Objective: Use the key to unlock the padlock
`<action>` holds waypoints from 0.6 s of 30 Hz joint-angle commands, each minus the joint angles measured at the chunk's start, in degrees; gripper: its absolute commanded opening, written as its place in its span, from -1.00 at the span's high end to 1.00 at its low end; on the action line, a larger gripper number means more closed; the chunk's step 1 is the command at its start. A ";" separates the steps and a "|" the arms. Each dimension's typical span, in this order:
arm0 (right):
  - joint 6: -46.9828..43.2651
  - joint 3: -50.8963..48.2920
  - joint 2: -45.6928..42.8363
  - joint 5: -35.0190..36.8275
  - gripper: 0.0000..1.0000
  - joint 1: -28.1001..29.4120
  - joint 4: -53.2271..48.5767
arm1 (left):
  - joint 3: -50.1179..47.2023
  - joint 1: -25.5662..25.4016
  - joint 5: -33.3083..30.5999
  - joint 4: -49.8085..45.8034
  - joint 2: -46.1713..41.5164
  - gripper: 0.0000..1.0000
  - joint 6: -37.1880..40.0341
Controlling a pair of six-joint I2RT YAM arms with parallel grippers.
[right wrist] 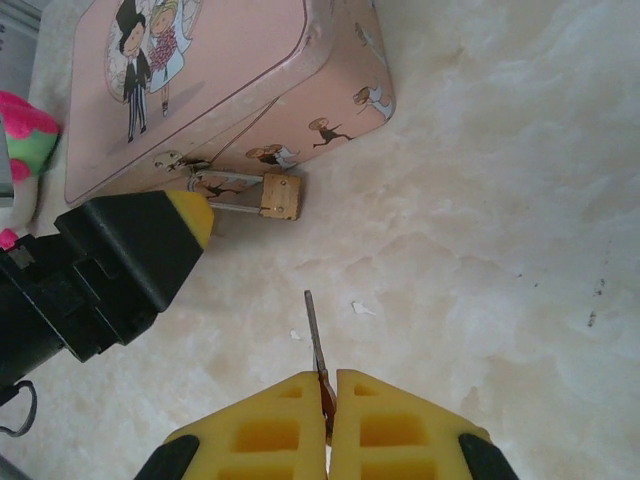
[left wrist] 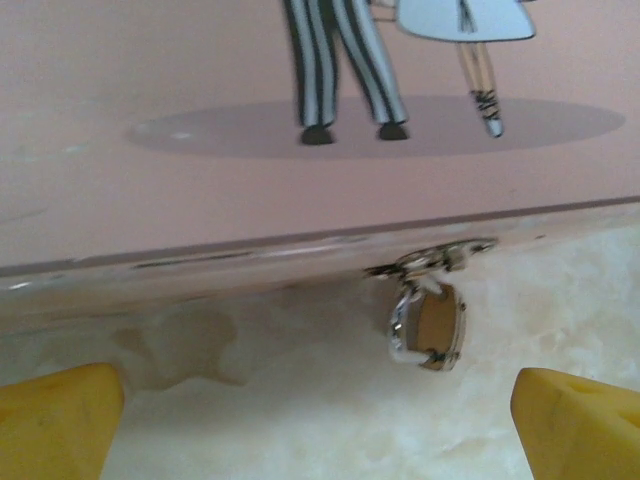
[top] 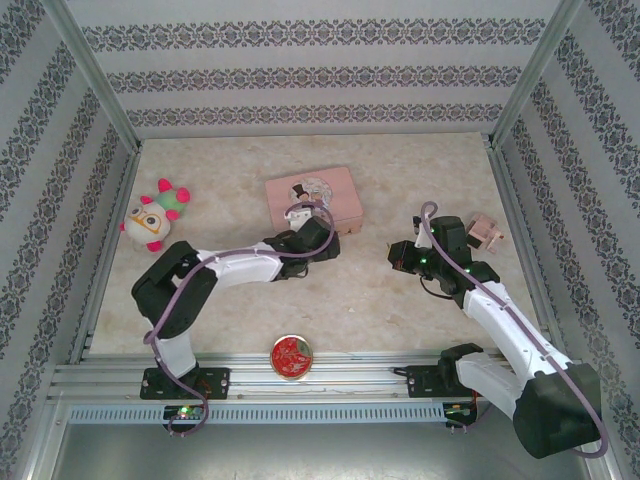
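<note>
Left pincer [left wrist: 320,428], wide open, flanks the brass padlock [left wrist: 428,328] hanging off the pink tin [left wrist: 200,200], seemingly to steady it. Right pincer [right wrist: 328,388], clamped on the key [right wrist: 314,340], points it lockward.

The top external camera looks steeply down from high behind the near edge, taking in the whole pale marbled table [top: 400,310]. The left wrist camera sits low, pressed close to the pink illustrated tin box [left wrist: 300,190] and its tiny brass-gold padlock [left wrist: 428,328] (slightly blurred at this range). The right wrist camera looks down from farther off, sharing that tin box and padlock.
</note>
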 commanded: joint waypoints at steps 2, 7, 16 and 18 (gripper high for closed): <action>-0.63 1.32 -0.04 1.46 1.00 -0.61 1.08 | 4.57 -1.12 -5.10 -2.23 3.06 -0.99 0.49; -0.63 1.07 0.03 1.28 1.00 -0.56 1.69 | 8.88 -1.07 -8.87 -4.80 6.89 -0.99 3.59; -0.51 0.60 0.17 1.02 1.00 -0.50 2.30 | 9.53 -0.87 -15.71 -14.20 7.74 -0.83 3.27; -0.63 0.78 0.30 0.99 1.00 -0.55 2.30 | 8.31 -0.86 -14.90 -14.72 6.65 -0.77 3.41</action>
